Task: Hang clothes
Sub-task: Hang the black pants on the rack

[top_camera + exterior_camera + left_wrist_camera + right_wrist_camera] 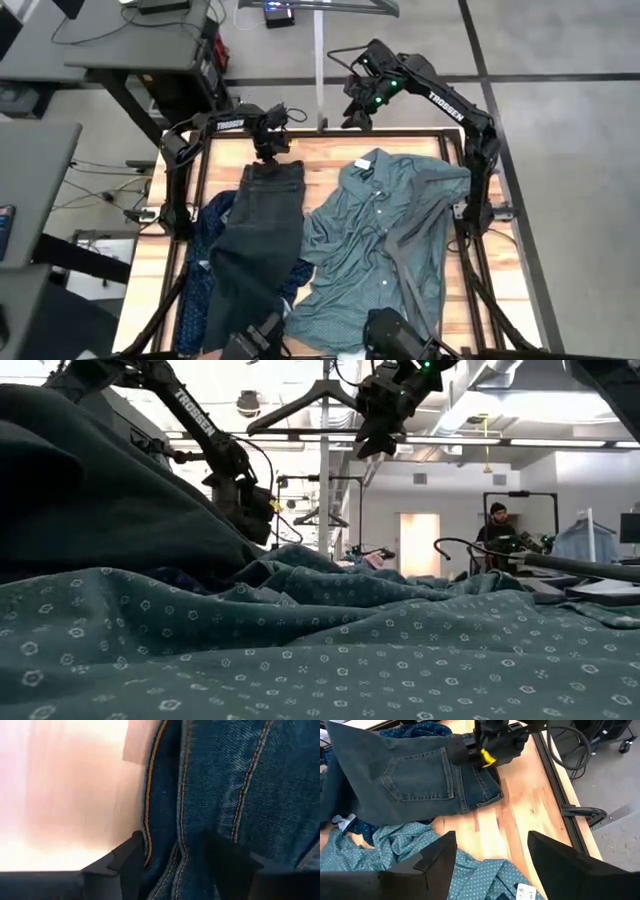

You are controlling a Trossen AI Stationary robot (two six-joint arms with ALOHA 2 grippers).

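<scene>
The dark jeans [262,230] lie lengthwise on the table's left half, back pocket up, waist toward the far edge. They partly cover the navy dotted shirt [205,245]. My left gripper [270,148] is down at the jeans' waist and open around it. The teal-green shirt [370,240] is spread on the right half, collar at the far side. My right gripper [358,112] hangs open in the air above the far edge, beside a black hanger [300,405] on the rail, with nothing between its fingers [440,855]. My left gripper has its two fingers open over the denim at the jeans' waist end [175,845], along a stitched seam. The fingers point down from above at the far end of the jeans [470,750]. The jeans still lie flat on the table.
A vertical rail pole [320,70] rises behind the table's far edge, between the arms. Bare wood [520,815] shows between the jeans' waist and the shirt collar. A black frame bar [555,775] borders the table. A person [497,525] stands far back in the room.
</scene>
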